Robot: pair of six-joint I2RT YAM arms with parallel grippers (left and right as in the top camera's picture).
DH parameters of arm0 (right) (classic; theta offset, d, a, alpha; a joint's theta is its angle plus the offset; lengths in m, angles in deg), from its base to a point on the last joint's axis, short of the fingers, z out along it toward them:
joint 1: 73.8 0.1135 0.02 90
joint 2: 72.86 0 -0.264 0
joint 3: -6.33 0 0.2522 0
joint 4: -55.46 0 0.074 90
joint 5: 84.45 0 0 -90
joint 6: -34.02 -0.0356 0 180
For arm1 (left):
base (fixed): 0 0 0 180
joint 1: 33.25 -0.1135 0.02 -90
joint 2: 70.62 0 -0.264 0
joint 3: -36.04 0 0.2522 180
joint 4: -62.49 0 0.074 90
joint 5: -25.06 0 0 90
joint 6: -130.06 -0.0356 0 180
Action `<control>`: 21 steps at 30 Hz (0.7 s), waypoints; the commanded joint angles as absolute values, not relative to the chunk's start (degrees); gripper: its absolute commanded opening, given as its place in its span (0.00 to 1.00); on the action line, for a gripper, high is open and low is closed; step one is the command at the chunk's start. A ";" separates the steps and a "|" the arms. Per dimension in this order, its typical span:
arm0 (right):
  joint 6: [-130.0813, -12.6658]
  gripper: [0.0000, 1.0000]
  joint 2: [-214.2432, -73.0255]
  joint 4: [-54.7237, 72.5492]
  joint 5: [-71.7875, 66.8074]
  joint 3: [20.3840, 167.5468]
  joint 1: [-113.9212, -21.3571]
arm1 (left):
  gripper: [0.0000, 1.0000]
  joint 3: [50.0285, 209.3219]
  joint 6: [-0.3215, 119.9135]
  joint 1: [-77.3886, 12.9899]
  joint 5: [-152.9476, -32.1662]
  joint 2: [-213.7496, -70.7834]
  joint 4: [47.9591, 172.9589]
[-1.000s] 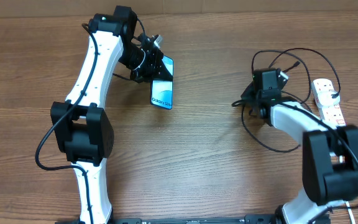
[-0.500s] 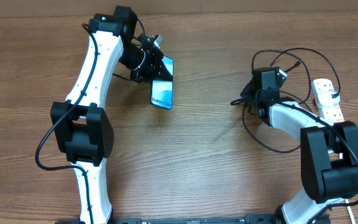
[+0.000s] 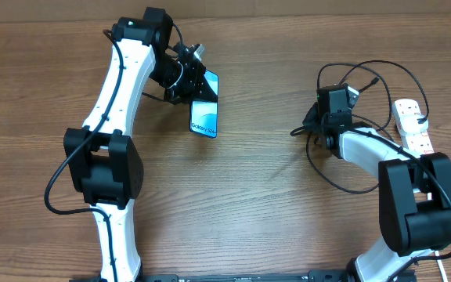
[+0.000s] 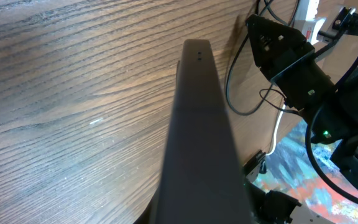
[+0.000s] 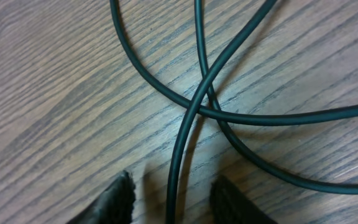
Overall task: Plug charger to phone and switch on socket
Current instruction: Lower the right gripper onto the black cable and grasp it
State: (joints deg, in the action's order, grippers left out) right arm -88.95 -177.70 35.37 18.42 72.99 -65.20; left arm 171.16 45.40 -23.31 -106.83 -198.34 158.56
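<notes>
Here, my left pincer (image 3: pixel 188 78) is clamped on the phone (image 3: pixel 204 116), its lit screen facing up, near the far edge of the counter (image 3: pixel 249 211), left of the middle. My right pincer (image 5: pixel 169 194) stands apart over the looped black cable (image 5: pixel 185 118), with one strand running between its fingertips (image 5: pixel 114 196) and touching neither. The power strip (image 3: pixel 412 125) lies by the right edge.

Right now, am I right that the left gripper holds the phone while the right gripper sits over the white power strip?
Not quite: the right gripper sits over the black cable, not the power strip, as the right wrist view shows. The left gripper does hold the phone.
</notes>
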 commanded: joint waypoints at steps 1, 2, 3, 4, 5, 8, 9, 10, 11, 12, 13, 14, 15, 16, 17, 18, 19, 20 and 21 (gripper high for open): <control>-88.97 0.35 -175.75 35.90 19.03 73.02 -65.53 | 0.04 172.30 43.90 -23.05 -108.03 -196.29 158.64; -88.97 0.33 -175.75 36.07 19.03 73.02 -65.53 | 0.04 172.30 43.90 -23.05 -108.03 -196.29 158.64; -88.97 0.31 -175.75 36.11 19.03 73.02 -65.53 | 0.04 172.30 43.90 -23.05 -108.14 -196.29 158.64; -88.97 0.30 -175.75 36.09 19.03 73.02 -65.53 | 0.04 172.30 43.90 -23.05 -108.34 -196.29 158.60; -88.97 0.29 -175.75 36.05 19.03 73.02 -65.53 | 0.04 172.30 43.96 -23.05 -108.49 -196.29 158.58; -88.95 0.29 -175.80 36.03 19.03 72.91 -65.53 | 0.04 172.30 44.38 -23.05 -108.47 -196.29 158.51; -88.97 0.29 -175.86 36.03 19.03 72.91 -65.53 | 0.04 172.30 44.38 -23.05 -108.47 -196.29 158.51; -88.97 0.29 -175.86 36.00 19.01 72.91 -65.53 | 0.04 172.30 44.38 -23.05 -108.47 -196.29 158.51; -88.97 0.29 -175.97 35.94 19.03 72.91 -65.53 | 0.04 172.30 44.38 -23.05 -108.47 -196.29 158.51; -88.97 0.29 -176.08 35.96 19.01 72.91 -65.53 | 0.04 172.30 44.38 -23.05 -108.45 -196.29 158.51; -88.97 0.29 -176.32 35.98 19.03 72.91 -65.53 | 0.04 172.30 44.35 -23.05 -108.45 -196.29 158.49; -88.97 0.29 -176.67 36.03 19.03 72.91 -65.53 | 0.04 172.30 44.35 -23.05 -108.45 -196.29 158.45; -88.95 0.29 -177.11 36.07 19.05 72.91 -65.53 | 0.04 172.30 44.35 -23.05 -108.45 -196.29 158.38; -88.97 0.29 -177.50 36.24 19.05 72.91 -65.53 | 0.04 172.30 44.35 -23.05 -108.45 -196.29 158.31; -88.92 0.29 -177.98 36.88 19.05 72.91 -65.53 | 0.04 172.30 44.35 -23.05 -108.45 -196.29 158.27; -88.92 0.29 -178.27 37.62 19.05 72.91 -65.53 | 0.04 172.30 44.35 -23.05 -108.45 -196.29 158.25; -88.90 0.28 -178.33 38.43 19.05 72.93 -65.53 | 0.04 172.30 44.35 -23.05 -108.45 -196.29 158.25; -88.88 0.24 -178.33 38.98 19.05 72.95 -65.53 | 0.04 172.30 44.35 -23.05 -108.45 -196.29 158.25; -88.88 0.17 -178.29 39.39 19.03 73.08 -65.53 | 0.04 172.30 44.35 -23.05 -108.45 -196.29 158.25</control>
State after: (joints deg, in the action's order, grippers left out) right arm -88.82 -177.72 38.32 18.44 72.99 -65.20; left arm 171.16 45.40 -23.31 -106.85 -198.34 158.31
